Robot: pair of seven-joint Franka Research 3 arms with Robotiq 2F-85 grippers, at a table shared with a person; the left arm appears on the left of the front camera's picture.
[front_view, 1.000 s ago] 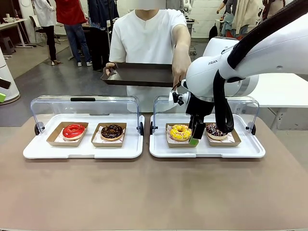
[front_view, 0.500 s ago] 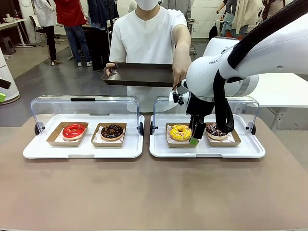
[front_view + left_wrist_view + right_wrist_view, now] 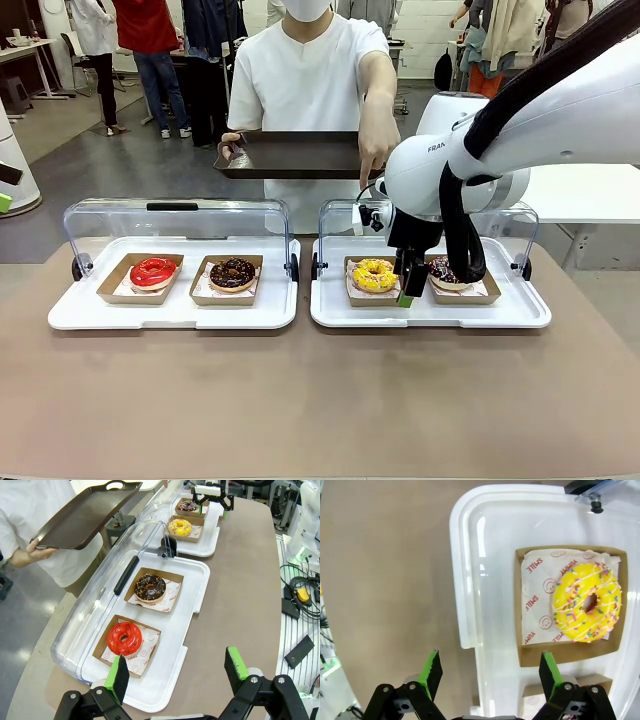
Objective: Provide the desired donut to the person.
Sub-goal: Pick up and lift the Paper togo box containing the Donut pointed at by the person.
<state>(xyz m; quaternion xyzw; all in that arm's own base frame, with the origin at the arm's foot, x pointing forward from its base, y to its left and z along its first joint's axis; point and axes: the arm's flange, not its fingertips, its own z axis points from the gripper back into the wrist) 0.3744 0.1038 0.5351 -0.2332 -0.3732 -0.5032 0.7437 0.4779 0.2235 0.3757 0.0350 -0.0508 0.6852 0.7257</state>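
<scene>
The person [image 3: 305,75] in a white shirt stands at the far side. One hand holds a dark serving tray [image 3: 290,155]; the other hand [image 3: 375,150] points down towards the yellow sprinkled donut [image 3: 374,274] [image 3: 590,610] in its cardboard tray. My right gripper [image 3: 405,290] [image 3: 490,672] hangs open just above the right white tray [image 3: 430,315], between the yellow donut and a chocolate sprinkled donut [image 3: 447,272], holding nothing. My left gripper [image 3: 176,669] is open and empty, above the near end of the left white tray [image 3: 165,690], by the red donut [image 3: 125,637].
The left tray [image 3: 170,312] holds a red donut [image 3: 152,272] and a chocolate donut [image 3: 233,272] [image 3: 150,586]. Clear lids [image 3: 175,220] stand raised behind both trays. Bare brown tabletop [image 3: 320,400] spreads in front. Cables [image 3: 300,595] lie beyond the table edge.
My right arm has shifted slightly right and down, its gripper staying open over the right tray. The person's tray and pointing hand have barely moved.
</scene>
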